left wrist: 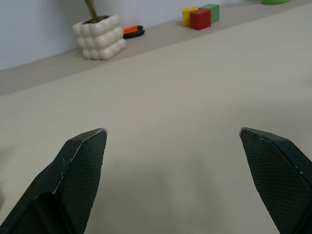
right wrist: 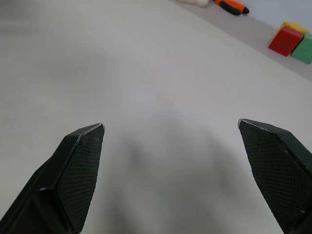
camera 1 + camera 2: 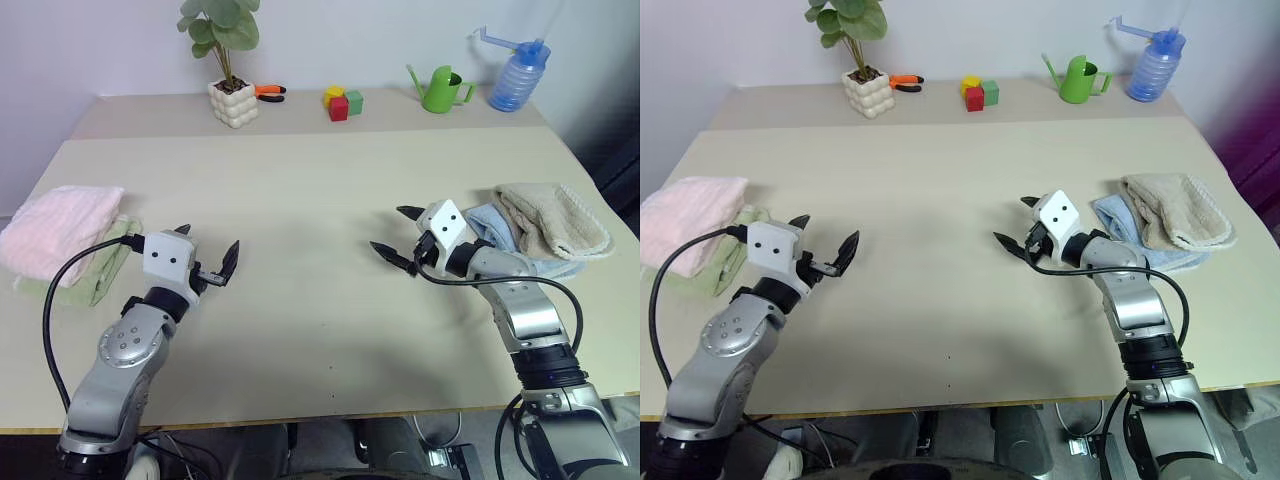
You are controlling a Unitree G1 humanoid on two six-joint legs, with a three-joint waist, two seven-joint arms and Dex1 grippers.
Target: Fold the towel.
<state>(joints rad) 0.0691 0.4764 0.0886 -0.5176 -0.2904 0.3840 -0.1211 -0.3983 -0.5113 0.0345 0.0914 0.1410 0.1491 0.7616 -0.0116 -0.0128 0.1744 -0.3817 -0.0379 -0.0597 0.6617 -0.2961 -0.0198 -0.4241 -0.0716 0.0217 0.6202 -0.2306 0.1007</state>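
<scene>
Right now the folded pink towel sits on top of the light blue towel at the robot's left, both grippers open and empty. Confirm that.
Not quite. The pink towel lies on a light green towel, not a light blue one; the left eye view shows the green edge sticking out beneath it. It is at the robot's left, and the left gripper and right gripper are open and empty.

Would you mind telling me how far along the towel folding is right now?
Done, apparently: the pink towel lies folded on the light green towel at the table's left edge. In hand: nothing; the left gripper and right gripper are open over bare tabletop. Left: seemingly nothing for this towel; the beige towel and light blue towel sit piled at the right.
</scene>
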